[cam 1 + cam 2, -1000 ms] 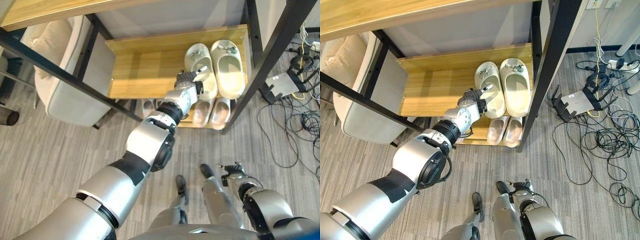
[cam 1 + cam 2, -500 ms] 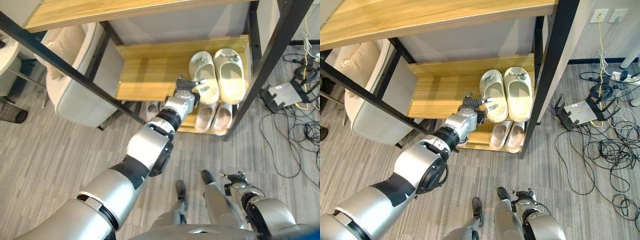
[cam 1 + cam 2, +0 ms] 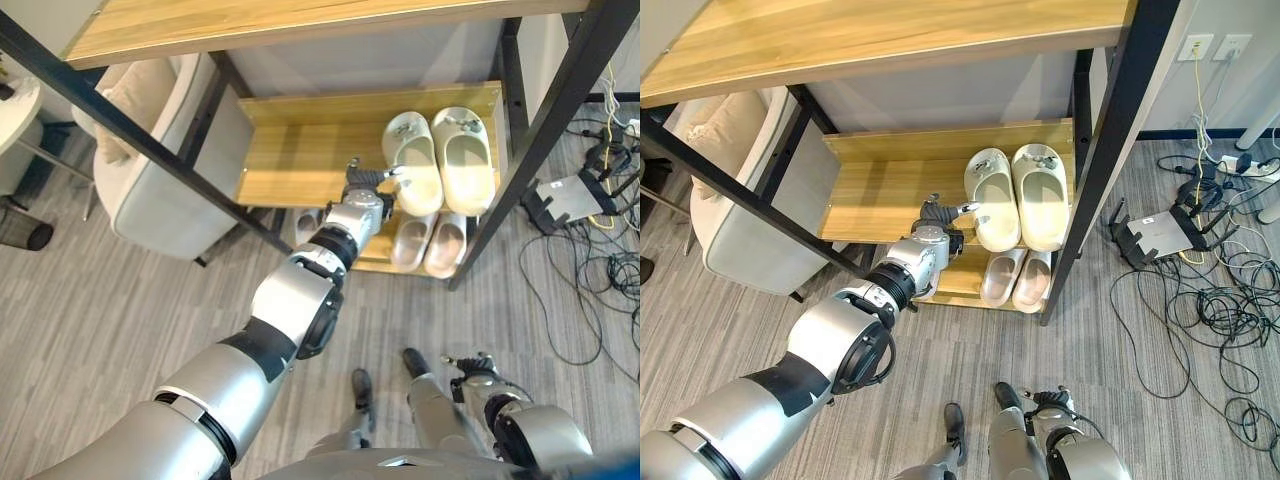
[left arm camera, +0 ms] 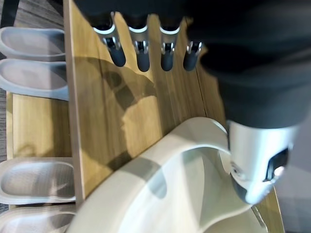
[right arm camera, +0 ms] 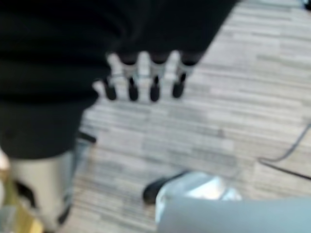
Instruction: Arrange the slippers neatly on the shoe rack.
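A pair of cream slippers (image 3: 412, 160) (image 3: 463, 158) lies side by side, toes to the back, at the right end of the rack's middle wooden shelf (image 3: 295, 160). My left hand (image 3: 366, 187) reaches over that shelf's front edge beside the heel of the left cream slipper (image 4: 170, 194). Its fingers (image 4: 141, 48) are straight above the bare wood and its thumb (image 4: 257, 160) rests at the slipper's heel rim, so the hand is open. My right hand (image 3: 472, 362) hangs low at my side, its fingers (image 5: 141, 82) relaxed over the floor.
Two pale beige pairs (image 3: 428, 242) (image 3: 305, 222) lie on the bottom shelf. Black rack posts (image 3: 545, 120) and a diagonal brace (image 3: 130, 140) frame the opening under a top board (image 3: 300, 25). A white padded chair (image 3: 165, 150) stands left; a router (image 3: 572, 192) and cables lie right.
The whole picture has shifted as the camera moved. My left hand has drawn back a little along the left cream slipper, from its upper towards its heel.
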Controlling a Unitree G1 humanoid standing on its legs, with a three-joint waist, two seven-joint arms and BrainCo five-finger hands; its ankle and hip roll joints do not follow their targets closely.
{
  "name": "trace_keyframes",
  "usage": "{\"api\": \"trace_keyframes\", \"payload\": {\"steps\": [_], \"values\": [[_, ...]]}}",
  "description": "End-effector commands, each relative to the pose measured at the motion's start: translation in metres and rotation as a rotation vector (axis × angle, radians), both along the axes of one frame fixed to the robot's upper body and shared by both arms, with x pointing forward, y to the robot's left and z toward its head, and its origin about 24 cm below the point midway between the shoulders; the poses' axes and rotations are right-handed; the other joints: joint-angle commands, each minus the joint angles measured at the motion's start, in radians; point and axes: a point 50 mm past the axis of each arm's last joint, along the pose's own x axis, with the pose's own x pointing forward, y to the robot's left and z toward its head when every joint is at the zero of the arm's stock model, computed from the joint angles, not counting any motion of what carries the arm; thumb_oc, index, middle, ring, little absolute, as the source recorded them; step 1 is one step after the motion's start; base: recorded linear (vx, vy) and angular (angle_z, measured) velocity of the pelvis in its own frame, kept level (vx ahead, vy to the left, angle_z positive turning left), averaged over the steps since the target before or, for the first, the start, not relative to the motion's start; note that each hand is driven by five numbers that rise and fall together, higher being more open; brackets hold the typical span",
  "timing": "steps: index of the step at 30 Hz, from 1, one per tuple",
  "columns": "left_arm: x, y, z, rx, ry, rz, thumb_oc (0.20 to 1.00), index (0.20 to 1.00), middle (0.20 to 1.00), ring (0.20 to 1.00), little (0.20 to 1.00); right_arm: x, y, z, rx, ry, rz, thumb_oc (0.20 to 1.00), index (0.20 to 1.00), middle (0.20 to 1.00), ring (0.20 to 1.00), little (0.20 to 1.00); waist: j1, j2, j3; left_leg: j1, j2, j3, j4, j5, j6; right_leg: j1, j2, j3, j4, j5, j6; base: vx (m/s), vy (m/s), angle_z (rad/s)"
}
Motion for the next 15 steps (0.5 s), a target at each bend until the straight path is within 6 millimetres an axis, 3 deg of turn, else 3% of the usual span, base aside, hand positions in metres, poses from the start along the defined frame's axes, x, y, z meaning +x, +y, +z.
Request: {"api": "trace_keyframes", "payload": {"steps": [1, 6, 15], "values": [[-0.019, -0.065, 0.033, -0.094, -0.103, -0.128, 1.000, 1.000, 1.000, 1.000, 1.000, 0.009, -0.006, 0.006, -0.020, -0.024, -0.008, 1.000, 1.000, 1.000, 1.000, 1.000, -0.002, 0.035, 0.074, 0.147, -0.001, -0.031, 0.001, -0.064, -0.006, -0.026, 0.042, 0.018, 0.007, 0.056, -0.018, 0.00, 0.000, 0.00], [-0.023, -0.062, 0.018, 0.011, -0.133, -0.169, 1.000, 1.000, 1.000, 1.000, 1.000, 0.001, -0.006, 0.002, -0.008, -0.020, -0.034, 1.000, 1.000, 1.000, 1.000, 1.000, 0.010, 0.032, 0.071, 0.166, 0.009, -0.048, 0.001, -0.059, -0.006, 0.002, 0.043, -0.001, 0.009, 0.048, -0.020, 0.01, -0.012, 0.02], [-0.032, -0.035, -0.024, 0.224, -0.141, -0.237, 1.000, 1.000, 1.000, 1.000, 1.000, -0.016, 0.002, -0.008, 0.040, -0.008, -0.081, 1.000, 1.000, 1.000, 1.000, 1.000, 0.057, 0.018, 0.058, 0.207, 0.023, -0.105, 0.001, -0.051, -0.007, 0.087, 0.025, -0.062, -0.024, 0.044, -0.018, -0.01, -0.010, 0.19]]}}
